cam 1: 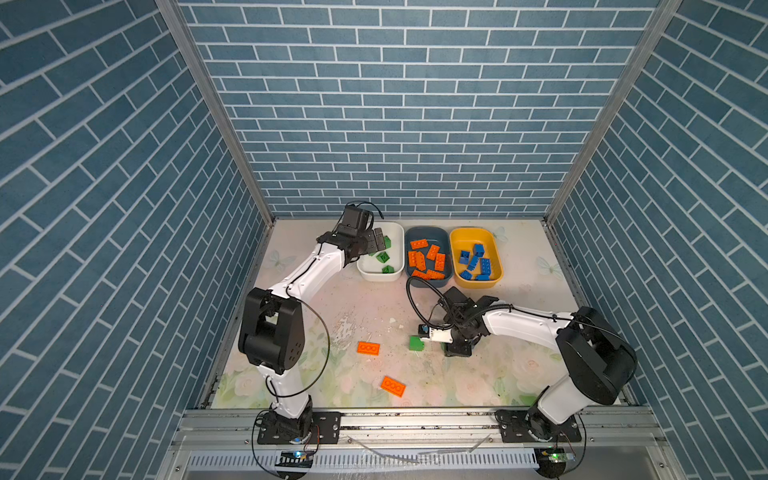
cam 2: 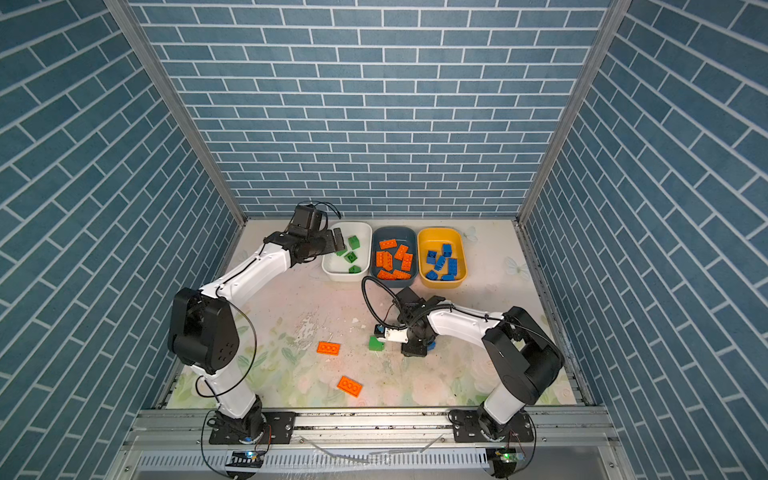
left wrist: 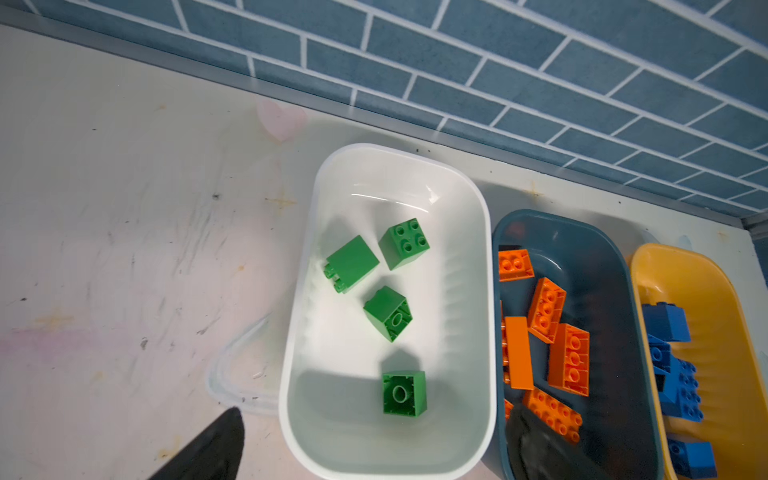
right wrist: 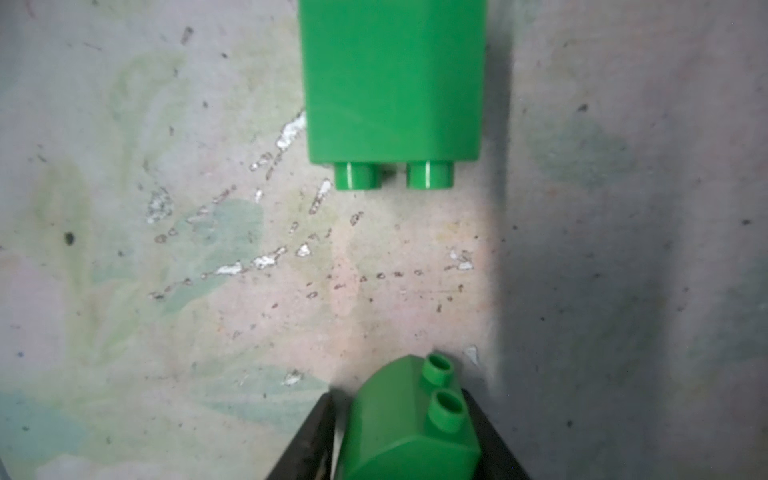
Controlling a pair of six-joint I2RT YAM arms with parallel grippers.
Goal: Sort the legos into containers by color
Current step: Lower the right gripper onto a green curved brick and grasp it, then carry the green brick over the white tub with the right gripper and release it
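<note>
Sloped green brick sits closest to the right wrist camera, between the black fingers of the right gripper. They stand very close on both sides of it, but I cannot tell if they already press it. It lies on the table, right of the middle and nearer than the tubs, with a taller green block close by, not touching. I think the grip should close on the flat sides, under the slope, and then lift straight up, so the neighbour is not pushed. The brick is glossy, with one slanted face and two hollow studs. Its place should be the white tub at the far left, where four green ones lie. The left gripper hangs over that tub with jaws wide apart, so a collision there seems possible.
</note>
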